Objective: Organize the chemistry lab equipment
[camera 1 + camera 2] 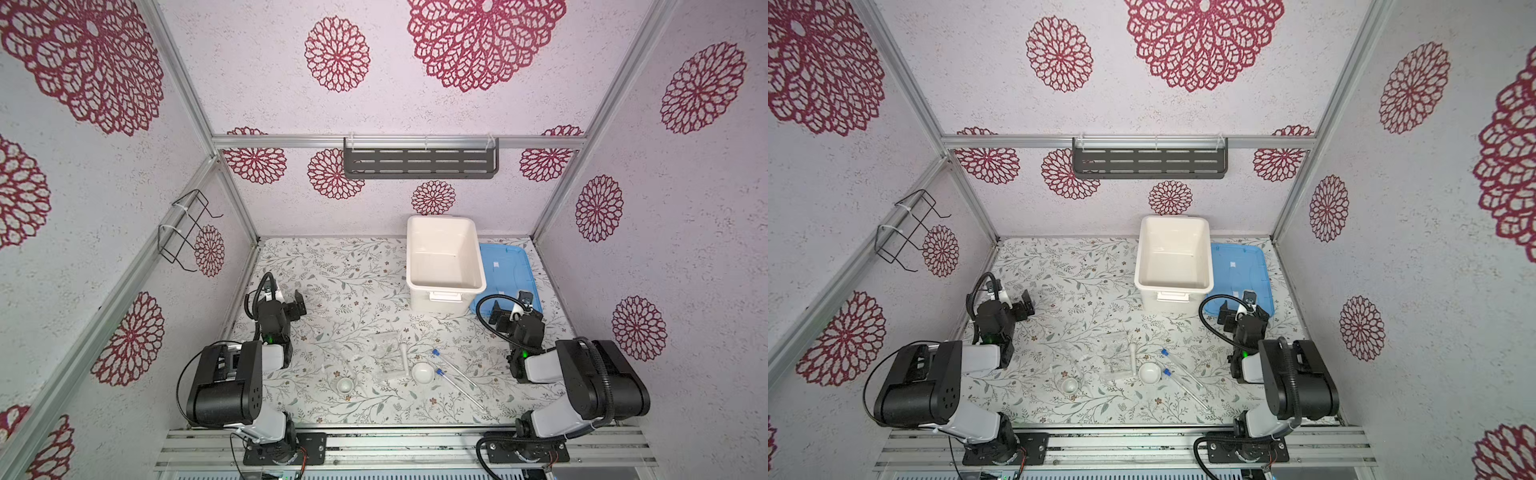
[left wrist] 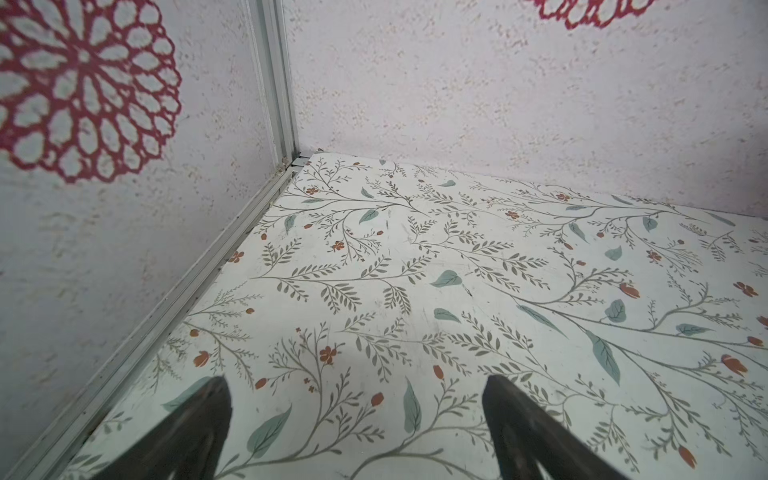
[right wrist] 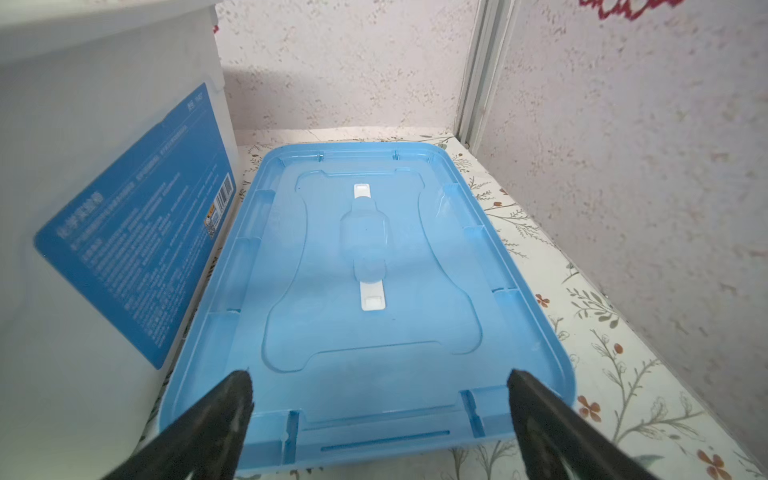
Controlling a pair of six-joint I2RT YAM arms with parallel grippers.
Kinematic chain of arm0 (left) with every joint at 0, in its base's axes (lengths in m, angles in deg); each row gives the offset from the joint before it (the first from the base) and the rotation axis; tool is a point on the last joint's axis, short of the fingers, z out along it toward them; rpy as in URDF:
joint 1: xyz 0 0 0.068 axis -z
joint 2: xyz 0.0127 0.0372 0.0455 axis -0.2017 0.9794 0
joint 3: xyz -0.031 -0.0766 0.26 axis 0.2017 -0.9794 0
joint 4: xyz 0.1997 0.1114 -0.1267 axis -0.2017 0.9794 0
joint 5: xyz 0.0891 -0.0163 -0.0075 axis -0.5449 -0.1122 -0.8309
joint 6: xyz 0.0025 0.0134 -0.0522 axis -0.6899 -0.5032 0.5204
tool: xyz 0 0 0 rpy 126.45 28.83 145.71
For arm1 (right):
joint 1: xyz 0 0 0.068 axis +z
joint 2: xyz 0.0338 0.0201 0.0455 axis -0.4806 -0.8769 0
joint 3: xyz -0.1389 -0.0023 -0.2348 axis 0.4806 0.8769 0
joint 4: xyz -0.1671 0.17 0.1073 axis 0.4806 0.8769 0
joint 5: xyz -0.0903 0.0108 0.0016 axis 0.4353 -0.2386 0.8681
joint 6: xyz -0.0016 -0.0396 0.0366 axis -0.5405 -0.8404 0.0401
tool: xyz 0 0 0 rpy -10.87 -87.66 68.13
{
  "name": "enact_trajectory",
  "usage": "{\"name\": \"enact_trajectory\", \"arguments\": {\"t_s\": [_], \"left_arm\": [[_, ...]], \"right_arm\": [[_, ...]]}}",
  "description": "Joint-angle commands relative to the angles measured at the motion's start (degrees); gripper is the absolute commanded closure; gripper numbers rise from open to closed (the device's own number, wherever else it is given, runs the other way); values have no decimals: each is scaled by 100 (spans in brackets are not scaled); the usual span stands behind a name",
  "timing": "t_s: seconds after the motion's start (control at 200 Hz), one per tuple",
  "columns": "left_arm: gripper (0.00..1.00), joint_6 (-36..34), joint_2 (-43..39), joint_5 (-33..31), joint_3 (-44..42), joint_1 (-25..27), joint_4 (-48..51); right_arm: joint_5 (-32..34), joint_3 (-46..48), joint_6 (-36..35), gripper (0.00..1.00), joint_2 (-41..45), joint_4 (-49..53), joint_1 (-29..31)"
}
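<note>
The booth had pale textured walls printed with red flower medallions, and aluminium rails ran along its corners. On the left wall hung a black wire rack (image 1: 187, 228). The table (image 1: 332, 274) was covered with a white sheet of leaves and small orange flowers. The left gripper (image 2: 357, 399) stood above bare surface near the left wall, its jaws spread wide with nothing between them. Toward the front edge lay a small white dish (image 1: 345, 385). Next came a clear tube stand (image 1: 385, 353), hard to see, and a pestle (image 1: 404, 359) just beside a white bowl (image 1: 423, 371). A slim clear tube (image 1: 455, 368) with a blue cap lay next to a second tube (image 1: 461, 390), both flat and slanted. A dark slotted shelf (image 1: 419, 162) hung on the rear wall. At the back stood an open white tub (image 1: 446, 286), with a blue lid (image 1: 507, 266) flat at its right. The right gripper (image 3: 380, 380) hovered over the lid's near end, jaws wide apart and empty.
</note>
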Motion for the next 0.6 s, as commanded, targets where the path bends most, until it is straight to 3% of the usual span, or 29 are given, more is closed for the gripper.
{"name": "enact_trajectory", "arguments": {"t_s": [0.0,0.595], "left_arm": [[3,-37,-1,58,81,-30,-71],[3,55,4,282,106,-167,-14]], "right_arm": [[66,-61,-77,1,47,-220,-5],[56,-72,-57,1,47,-203,-5]]}}
